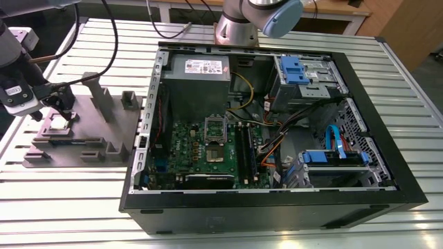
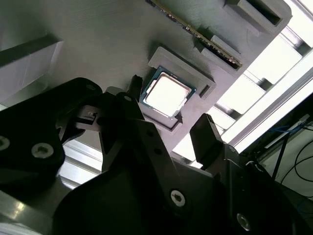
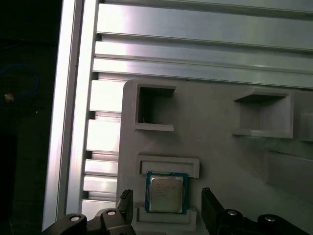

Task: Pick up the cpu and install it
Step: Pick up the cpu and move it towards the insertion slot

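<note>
End effector [image 3: 167, 201] released, fingers flanking cpu [image 3: 166, 192] seated in grey tray [image 3: 220, 147] recess. Tray posts [image 1: 95, 92] close behind; open computer case [image 1: 277, 215] beside tray on slatted surface [image 1: 69, 218].

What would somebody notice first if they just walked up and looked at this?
Probably the big black computer case lying open on the slatted metal table, its green board and cables showing. At the exterior view's left, the pincer hangs open over a grey tray, straddling the shiny square cpu that rests in a pocket there.
</note>
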Robot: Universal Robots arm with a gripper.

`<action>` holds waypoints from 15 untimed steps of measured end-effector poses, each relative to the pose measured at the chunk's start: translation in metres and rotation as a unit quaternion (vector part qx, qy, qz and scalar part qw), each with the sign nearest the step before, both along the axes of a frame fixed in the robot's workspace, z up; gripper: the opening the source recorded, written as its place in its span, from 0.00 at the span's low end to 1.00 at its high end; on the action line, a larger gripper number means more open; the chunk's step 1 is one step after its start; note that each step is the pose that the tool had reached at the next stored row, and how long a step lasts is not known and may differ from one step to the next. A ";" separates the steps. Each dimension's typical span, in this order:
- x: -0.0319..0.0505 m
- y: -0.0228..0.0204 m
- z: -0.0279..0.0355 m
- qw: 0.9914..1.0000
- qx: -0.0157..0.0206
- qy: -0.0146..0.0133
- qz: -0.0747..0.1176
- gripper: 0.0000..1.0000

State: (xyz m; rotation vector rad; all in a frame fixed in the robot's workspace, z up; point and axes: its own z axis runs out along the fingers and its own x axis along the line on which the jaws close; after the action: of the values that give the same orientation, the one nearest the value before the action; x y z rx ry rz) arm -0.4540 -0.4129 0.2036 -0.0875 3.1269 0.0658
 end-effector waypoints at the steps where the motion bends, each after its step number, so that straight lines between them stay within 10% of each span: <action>1: 0.0000 0.0000 -0.0013 1.000 0.000 0.000 0.000 0.66; 15: 0.0000 0.0024 -0.0123 1.000 0.000 0.000 0.000 0.66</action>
State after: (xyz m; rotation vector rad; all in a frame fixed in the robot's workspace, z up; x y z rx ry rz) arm -0.4540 -0.4104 0.1913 -0.0864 3.1269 0.0657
